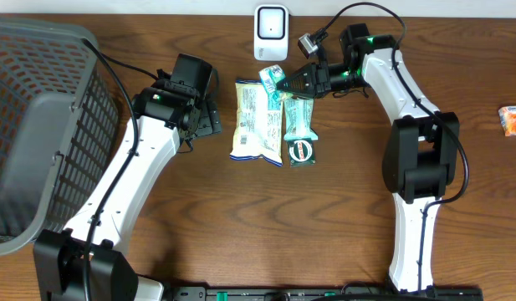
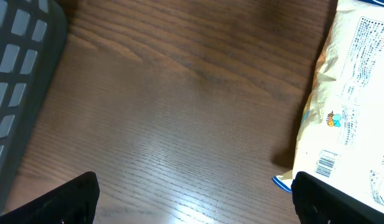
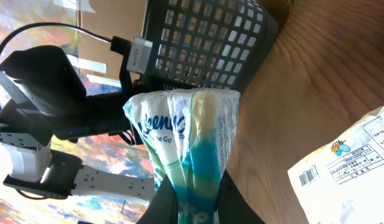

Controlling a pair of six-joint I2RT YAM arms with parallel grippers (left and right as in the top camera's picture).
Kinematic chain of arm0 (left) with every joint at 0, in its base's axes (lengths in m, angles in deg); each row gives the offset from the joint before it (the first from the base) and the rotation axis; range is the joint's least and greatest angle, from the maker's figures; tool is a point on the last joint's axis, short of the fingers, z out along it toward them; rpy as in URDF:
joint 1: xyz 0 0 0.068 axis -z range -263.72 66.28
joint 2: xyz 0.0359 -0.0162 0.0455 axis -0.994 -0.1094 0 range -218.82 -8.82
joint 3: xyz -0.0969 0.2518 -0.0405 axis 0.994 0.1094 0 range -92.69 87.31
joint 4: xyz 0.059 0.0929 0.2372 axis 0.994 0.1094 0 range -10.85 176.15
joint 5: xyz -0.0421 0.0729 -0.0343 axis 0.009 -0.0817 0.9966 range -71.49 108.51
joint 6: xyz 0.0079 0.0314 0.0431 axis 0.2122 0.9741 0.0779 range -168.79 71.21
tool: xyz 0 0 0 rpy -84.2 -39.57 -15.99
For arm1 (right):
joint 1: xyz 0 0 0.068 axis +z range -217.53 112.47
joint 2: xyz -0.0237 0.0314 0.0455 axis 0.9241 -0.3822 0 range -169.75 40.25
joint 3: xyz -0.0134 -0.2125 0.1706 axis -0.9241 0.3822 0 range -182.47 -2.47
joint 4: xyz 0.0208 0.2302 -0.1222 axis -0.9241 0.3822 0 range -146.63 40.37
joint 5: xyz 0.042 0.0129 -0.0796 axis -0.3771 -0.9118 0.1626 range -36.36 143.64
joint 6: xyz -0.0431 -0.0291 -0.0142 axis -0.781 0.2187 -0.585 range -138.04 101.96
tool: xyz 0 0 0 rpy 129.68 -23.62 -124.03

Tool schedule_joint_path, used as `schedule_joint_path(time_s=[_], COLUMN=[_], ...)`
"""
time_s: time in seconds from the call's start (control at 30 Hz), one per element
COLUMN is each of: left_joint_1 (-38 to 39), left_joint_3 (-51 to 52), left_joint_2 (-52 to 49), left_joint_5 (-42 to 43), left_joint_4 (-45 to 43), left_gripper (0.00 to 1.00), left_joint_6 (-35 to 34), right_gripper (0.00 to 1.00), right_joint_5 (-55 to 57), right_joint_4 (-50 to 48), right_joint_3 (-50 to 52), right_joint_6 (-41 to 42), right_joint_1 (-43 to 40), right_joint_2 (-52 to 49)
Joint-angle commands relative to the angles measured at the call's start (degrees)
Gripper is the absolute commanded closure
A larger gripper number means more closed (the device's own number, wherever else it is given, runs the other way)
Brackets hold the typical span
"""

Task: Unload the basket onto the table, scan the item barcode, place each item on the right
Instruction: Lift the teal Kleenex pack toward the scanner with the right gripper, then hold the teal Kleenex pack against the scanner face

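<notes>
My right gripper (image 1: 288,84) is shut on a blue, green and white packet (image 1: 273,80), holding it off the table just below the white barcode scanner (image 1: 272,32). In the right wrist view the packet (image 3: 185,137) stands up between the dark fingers (image 3: 241,208), pinched at its lower end. A cream bag (image 1: 256,121) lies flat on the table with its barcode (image 2: 326,163) facing up. My left gripper (image 1: 209,117) hangs open just left of that bag, its fingers (image 2: 67,202) wide apart over bare wood.
A teal packet (image 1: 298,125) and a dark green one with a round label lie right of the cream bag. A large grey basket (image 1: 32,125) fills the left side. A small orange item (image 1: 513,119) sits at the far right edge.
</notes>
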Motion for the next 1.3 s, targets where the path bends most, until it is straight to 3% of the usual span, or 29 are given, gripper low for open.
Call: schedule_joint_path(time_s=[0.0,0.43,0.57,0.7,0.93,1.1,1.27], left_joint_1=[-0.09,-0.09,-0.09,-0.09,-0.09,-0.09,-0.09], left_joint_3=[-0.26,-0.26,-0.26,-0.26,-0.26,-0.26,-0.26], left_joint_2=[0.52,0.52,0.52,0.52,0.52,0.52,0.52], left_joint_5=[-0.94,-0.94,-0.94,-0.94,-0.94,-0.94,-0.94], left_joint_4=[0.31,0.31,0.31,0.31,0.31,0.31,0.31], left_gripper=[0.03,0.02,0.03,0.02,0.02,0.02,0.02], left_joint_6=[0.33,0.33,0.33,0.33,0.33,0.33,0.33], right_gripper=[0.99,0.99,0.99,0.99,0.99,0.99,0.99], right_joint_5=[-1.05,4.17,18.62,37.22,72.5,91.32,95.23], right_joint_4=[-0.2,-0.96,-4.26,-10.54,-19.85,-31.58,-43.04], right_joint_3=[0.15,0.15,0.15,0.13,-2.19,-3.61,-3.61], right_joint_6=[-1.57,-3.04,-1.33,11.43,12.94,0.81,-16.72], right_joint_1=[0.07,0.31,1.05,2.16,4.46,8.02,11.69], right_joint_2=[1.2,1.2,1.2,1.57,4.07,4.09,3.98])
